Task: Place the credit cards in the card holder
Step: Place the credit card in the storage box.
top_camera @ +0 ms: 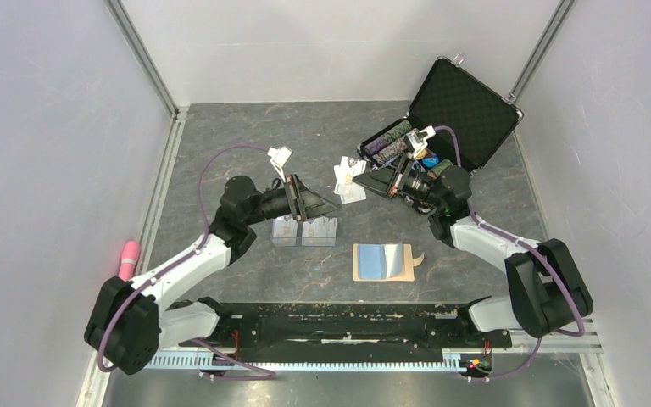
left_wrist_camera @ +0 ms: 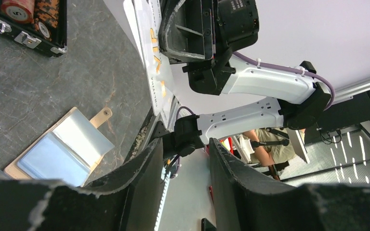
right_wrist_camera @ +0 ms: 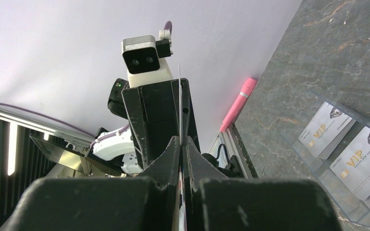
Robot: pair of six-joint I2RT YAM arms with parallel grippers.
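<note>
The tan card holder (top_camera: 383, 261) lies open on the table, its light blue lining up; the left wrist view shows the card holder (left_wrist_camera: 62, 150) too. My right gripper (top_camera: 364, 181) is shut on a few white credit cards (top_camera: 349, 180), held upright above the table, edge-on in its own view (right_wrist_camera: 179, 96). My left gripper (top_camera: 335, 206) faces it from the left, open and empty (left_wrist_camera: 185, 144); the held cards hang just beyond its fingertips. Two stacks of credit cards (top_camera: 285, 229) (top_camera: 319, 229) rest in a clear stand (right_wrist_camera: 313, 173) below the left gripper.
The black poker-chip case (top_camera: 458, 110) stands open at the back right, behind my right arm. A pink pen (top_camera: 128, 259) lies by the left wall. Metal rails edge the table on both sides.
</note>
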